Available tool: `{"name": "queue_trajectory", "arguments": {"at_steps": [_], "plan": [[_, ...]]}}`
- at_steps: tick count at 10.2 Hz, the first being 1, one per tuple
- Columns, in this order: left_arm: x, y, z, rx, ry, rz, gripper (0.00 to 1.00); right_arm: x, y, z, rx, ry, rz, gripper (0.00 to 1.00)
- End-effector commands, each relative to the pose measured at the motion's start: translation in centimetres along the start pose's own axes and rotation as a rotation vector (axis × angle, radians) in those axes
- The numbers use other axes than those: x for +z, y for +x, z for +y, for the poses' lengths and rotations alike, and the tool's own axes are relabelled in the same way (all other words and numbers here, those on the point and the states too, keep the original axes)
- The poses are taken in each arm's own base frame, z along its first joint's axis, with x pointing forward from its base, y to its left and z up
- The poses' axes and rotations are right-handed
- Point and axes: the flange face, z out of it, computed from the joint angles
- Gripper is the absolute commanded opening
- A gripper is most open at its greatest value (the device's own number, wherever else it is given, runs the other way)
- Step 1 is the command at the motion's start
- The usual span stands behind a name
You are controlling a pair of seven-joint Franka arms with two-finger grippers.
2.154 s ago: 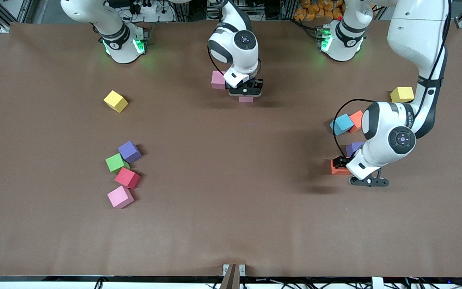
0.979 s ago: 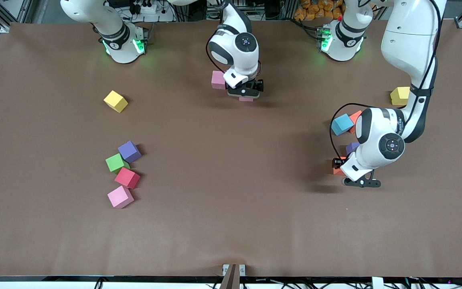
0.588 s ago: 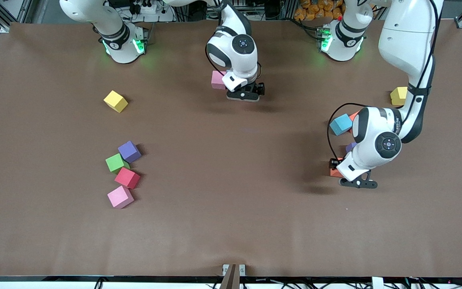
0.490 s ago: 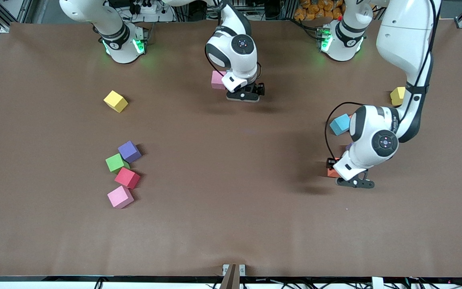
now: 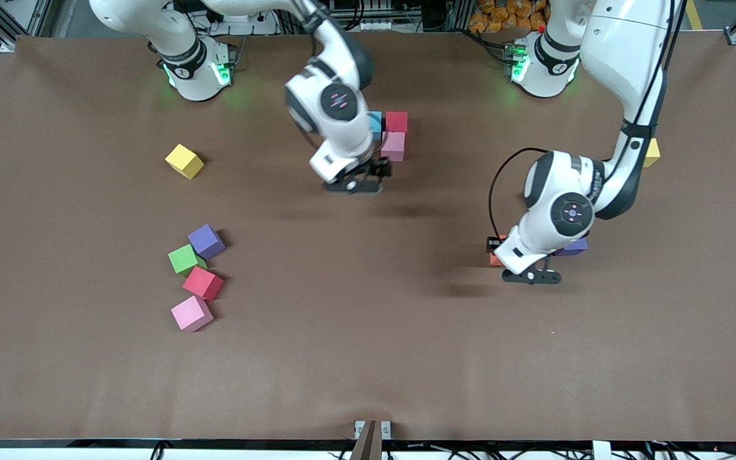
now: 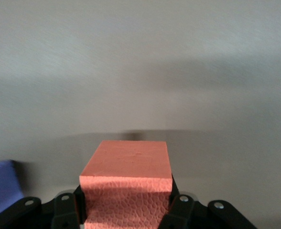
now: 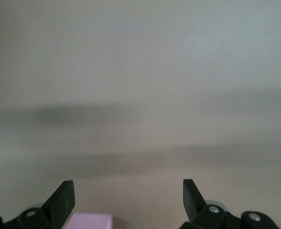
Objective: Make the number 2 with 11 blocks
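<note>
Left gripper (image 5: 494, 250) is seen clamped on an orange cube (image 6: 127, 183), carried in the air above bare brown table (image 5: 368, 358) toward the left arm's end; in the left wrist view the cube is squeezed between the two fingers, its pebbled face toward the camera.

Across the front view, starting at the right arm's end:
- A yellow cube (image 5: 184, 160) is noted alone.
- A loose cluster is noted nearer the camera: purple cube (image 5: 206, 241), green cube (image 5: 184, 259), red cube (image 5: 202, 283), pink cube (image 5: 191, 313), lying close or touching.
- Right gripper (image 5: 357, 180) is held wide open and empty, over bare table just beside the started figure.
- The figure so far: a blue cube (image 5: 375, 124) and a red cube (image 5: 396, 121) side by side, a pink cube (image 5: 393, 145) touching the red one on the camera side. A further part is hidden by the right arm.
- A second purple cube (image 5: 574, 246) is partly covered by the left arm.
- A second yellow cube (image 5: 651, 153) is glimpsed past the left forearm.

Handling, judged: the cubes look like light, soft foam with a grippy matte skin. They would be best taken across two opposite flat faces, near mid-height, with modest force so the sides are not dented. Release should be made low, since such a light cube may be nudged out of line.
</note>
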Motion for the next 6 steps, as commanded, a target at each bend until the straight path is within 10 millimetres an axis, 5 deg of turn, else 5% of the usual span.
{"name": "queue_trajectory", "arguments": {"at_steps": [1,4,6], "plan": [[-1.5,-2.8,4.4,-0.073,-0.039,-0.024,0.38,-3.3,4.2,4.1,-0.069,-0.074,0.044,1.0],[-2.6,-6.9,12.0,-0.144,-0.062,-0.055,0.38,-6.2,9.9,11.7,-0.152,-0.131,0.024,1.0],[-2.5,-9.8,16.6,-0.144,-0.052,-0.06,0.38,-7.1,11.8,15.5,-0.261,-0.13,0.004,1.0]]}}
